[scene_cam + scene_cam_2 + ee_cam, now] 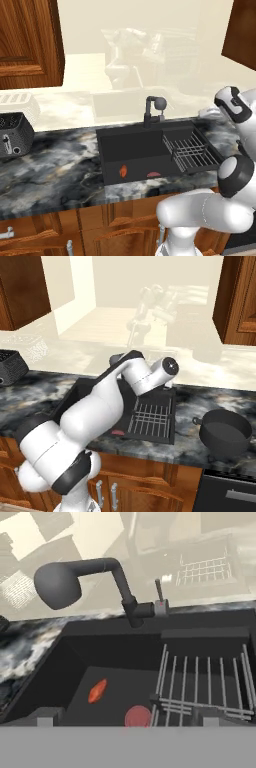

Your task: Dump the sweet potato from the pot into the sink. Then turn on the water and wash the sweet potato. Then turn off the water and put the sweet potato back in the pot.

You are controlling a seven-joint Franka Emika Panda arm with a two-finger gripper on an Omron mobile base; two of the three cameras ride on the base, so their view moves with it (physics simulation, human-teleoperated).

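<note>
Counter (60, 160): dark grey marbled stone, glossy, a long flat slab over brown wooden cabinet doors; it surrounds the basin on all sides.
Sink (131, 145): large black rectangular basin with straight matte walls, sunk into the counter; in the hand view it spreads out just beyond the fingertips.
Robot arm (95, 416): smooth white rounded segments with dark joints, bent over the near edge of the basin.
Wire rack (207, 684): thin parallel metal bars, lying in the right part of the basin, beyond the right fingertip.
Pot (225, 432): black, round, straight-sided, with a small side handle; it stands upright on the counter to the right of the basin, well apart from the fingers.
Toaster (14, 134): black boxy body, on the counter far to the left.
Faucet (100, 579): matte black, curved neck with a rounded head, a small lever beside its base; it rises behind the basin, far beyond the fingers.
Gripper (127, 721): the two grey fingertips stand wide apart, released, nothing between them.
Red sliver (138, 716): flat, dull red, oval; on the basin floor between the fingertips.
Sweet potato (97, 691): small orange-red oblong lump, smooth; on the basin floor, beyond the left fingertip, not touching it.
</note>
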